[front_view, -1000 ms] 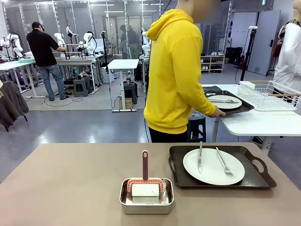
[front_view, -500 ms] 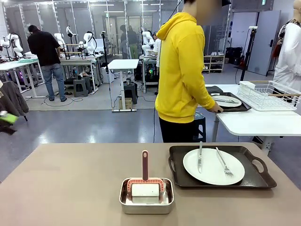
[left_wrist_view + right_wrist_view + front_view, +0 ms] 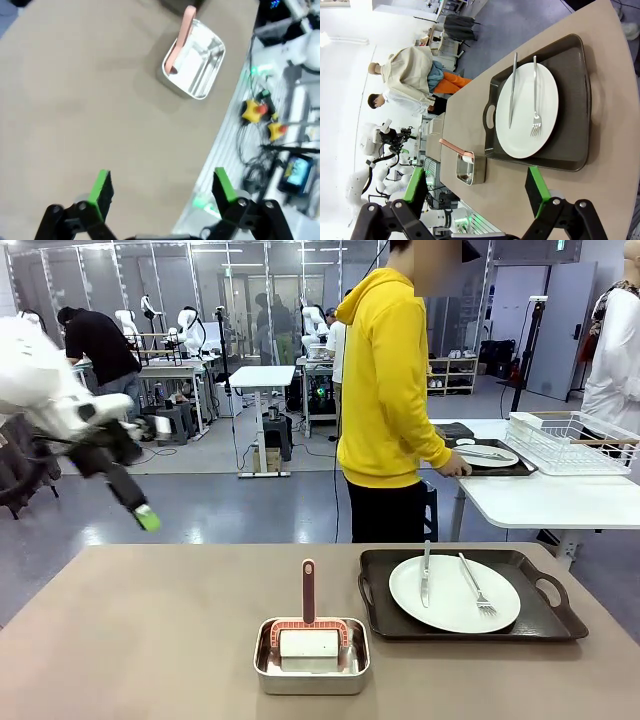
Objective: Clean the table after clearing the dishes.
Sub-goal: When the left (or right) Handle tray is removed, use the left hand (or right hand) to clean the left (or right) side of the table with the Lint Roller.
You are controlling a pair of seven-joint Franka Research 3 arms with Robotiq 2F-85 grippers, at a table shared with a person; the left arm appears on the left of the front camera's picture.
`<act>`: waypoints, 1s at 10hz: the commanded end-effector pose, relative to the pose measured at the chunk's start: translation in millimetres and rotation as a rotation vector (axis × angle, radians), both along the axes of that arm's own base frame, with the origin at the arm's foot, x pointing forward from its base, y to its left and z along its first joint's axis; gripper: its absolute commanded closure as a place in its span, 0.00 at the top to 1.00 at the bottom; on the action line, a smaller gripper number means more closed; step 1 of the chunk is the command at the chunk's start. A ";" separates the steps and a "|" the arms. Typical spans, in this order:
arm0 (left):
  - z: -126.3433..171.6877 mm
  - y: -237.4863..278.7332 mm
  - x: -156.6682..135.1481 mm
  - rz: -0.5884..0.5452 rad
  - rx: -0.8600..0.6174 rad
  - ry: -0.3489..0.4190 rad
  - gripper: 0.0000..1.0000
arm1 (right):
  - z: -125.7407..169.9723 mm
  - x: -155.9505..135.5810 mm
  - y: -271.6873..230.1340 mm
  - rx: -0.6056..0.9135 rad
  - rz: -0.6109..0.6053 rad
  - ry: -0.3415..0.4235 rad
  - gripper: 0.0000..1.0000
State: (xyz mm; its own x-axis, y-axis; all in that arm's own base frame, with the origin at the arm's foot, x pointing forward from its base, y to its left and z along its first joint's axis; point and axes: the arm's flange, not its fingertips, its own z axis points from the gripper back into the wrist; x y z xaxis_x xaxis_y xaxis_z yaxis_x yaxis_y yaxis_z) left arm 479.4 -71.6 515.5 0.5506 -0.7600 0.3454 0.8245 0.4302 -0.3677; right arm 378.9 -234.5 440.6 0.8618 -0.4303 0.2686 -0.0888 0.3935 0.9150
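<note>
left gripper: jaws wide, empty, over tan-brown table, left of small rectangular steel pan | right gripper: jaws wide, empty, black tray between it and pan | round white plate with silver knife, fork on tray, right of pan | 2nd plate far behind pan

We see our L arm: white shell, black L gripper w/ green pads. R gripper same, black links, silver pins. Person: yellow hoodie, dark trousers.
</note>
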 end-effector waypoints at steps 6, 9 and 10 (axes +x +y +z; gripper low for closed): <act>-29.2 -85.2 7.2 -0.196 0.141 -0.064 1.00 | 2.0 -1.6 0.1 0.000 -0.001 -0.006 1.00; -29.2 -85.2 7.2 -0.196 0.141 -0.064 1.00 | 2.0 -1.6 0.1 0.000 -0.001 -0.006 1.00; -29.2 -85.2 7.2 -0.196 0.141 -0.064 1.00 | 2.0 -1.6 0.1 0.000 -0.001 -0.006 1.00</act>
State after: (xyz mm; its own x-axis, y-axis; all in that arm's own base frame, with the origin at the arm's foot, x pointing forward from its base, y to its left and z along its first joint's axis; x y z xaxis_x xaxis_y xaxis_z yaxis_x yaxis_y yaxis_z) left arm 488.4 -158.9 485.2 0.3608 -0.8947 0.2632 0.9213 0.2982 -0.2494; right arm 378.9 -234.7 440.6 0.8616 -0.4306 0.2686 -0.0886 0.3935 0.9151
